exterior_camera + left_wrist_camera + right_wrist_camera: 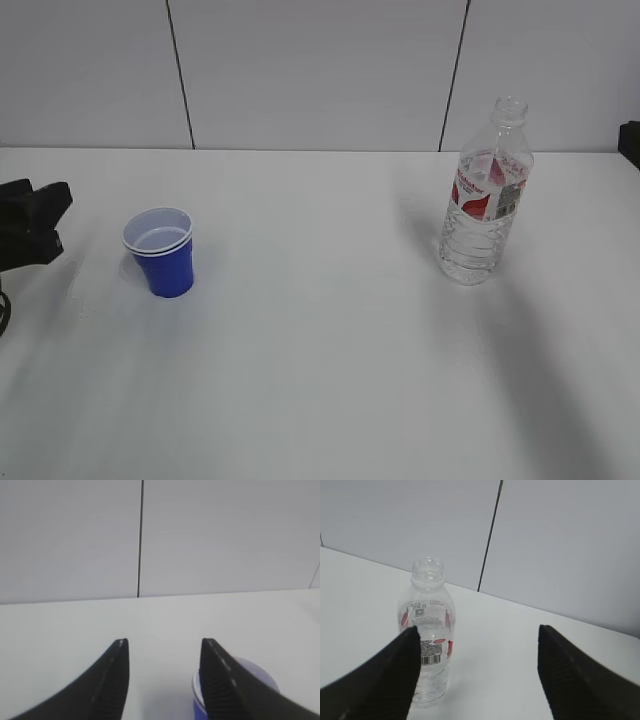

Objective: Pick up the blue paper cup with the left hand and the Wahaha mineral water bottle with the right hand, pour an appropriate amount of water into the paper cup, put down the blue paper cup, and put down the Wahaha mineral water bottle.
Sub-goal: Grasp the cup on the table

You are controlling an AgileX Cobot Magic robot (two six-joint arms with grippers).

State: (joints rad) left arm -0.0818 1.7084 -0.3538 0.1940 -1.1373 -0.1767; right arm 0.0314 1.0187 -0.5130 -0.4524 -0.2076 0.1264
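Both my end effectors are spread open, empty. The cup (160, 251) stands on the surface (320, 380) beside my left end effector (162, 652); it's light and crushable, so squeeze mid-wall gently. The uncapped bottle (427, 630) ahead of my right end effector (477, 640) looks slippery; grip below the label.

Bright, even light; soft grey shadows streak the white worktop (320, 380). Both wrist views are slightly blurred, the black hand (162, 680) fingers softest.
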